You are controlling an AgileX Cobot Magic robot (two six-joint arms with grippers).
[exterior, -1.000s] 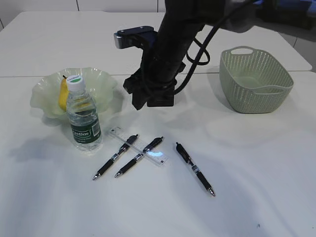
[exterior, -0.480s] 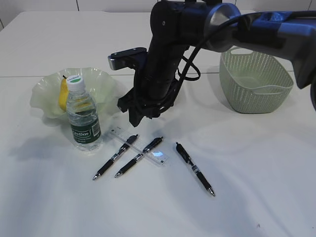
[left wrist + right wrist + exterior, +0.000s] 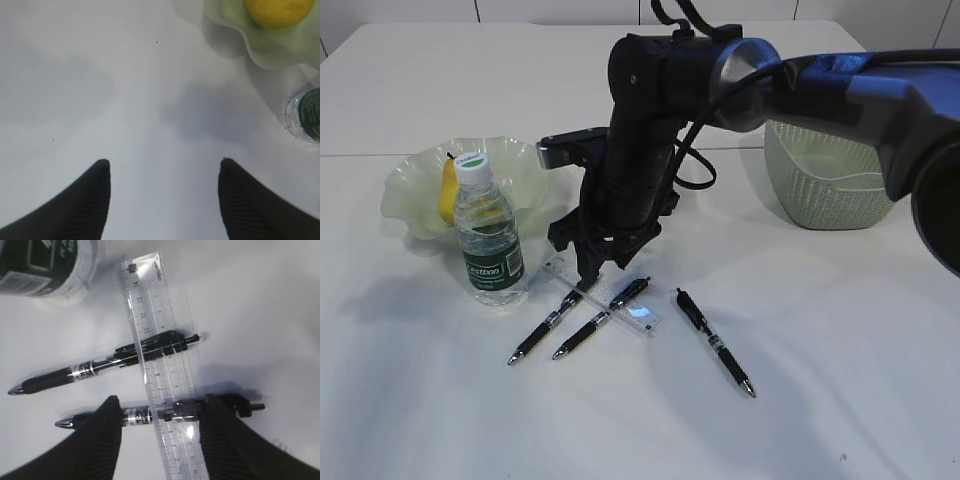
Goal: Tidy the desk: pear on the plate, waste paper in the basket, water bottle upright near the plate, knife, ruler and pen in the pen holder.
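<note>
Lone pen (image 3: 714, 342): nearest item, lying on the counter (image 3: 840, 380) well apart from my pincers; not yet collected.
Crossed pens: two pens (image 3: 107, 365) lie side by side under the ruler (image 3: 160, 370), which rests across both. The clear ruler is the item in hand for this step.
Right pincer (image 3: 161, 412): my fingers stand apart, straddling the ruler where it crosses the nearer pen (image 3: 165, 413); nothing is clamped yet. In the exterior view it hangs just above the ruler (image 3: 642, 314).
Risk, grasp: I judge that closing here may trap ruler and pen together, because both lie between my fingers. The ruler is thin and flat, so it could also slide off the pens or skid out.
Risk, bottle: the water bottle (image 3: 488, 238) stands upright just beside the ruler's far end; a dragged ruler could knock it.
Left pincer (image 3: 162, 167): fingers apart, empty, over bare counter near the plate (image 3: 280, 50).
Plate: the pear (image 3: 448, 188) already lies in it, behind the bottle.
Basket (image 3: 820, 175): farthest, on the right.
Pen holder: not in view, so the drop-off point is unconfirmed.
</note>
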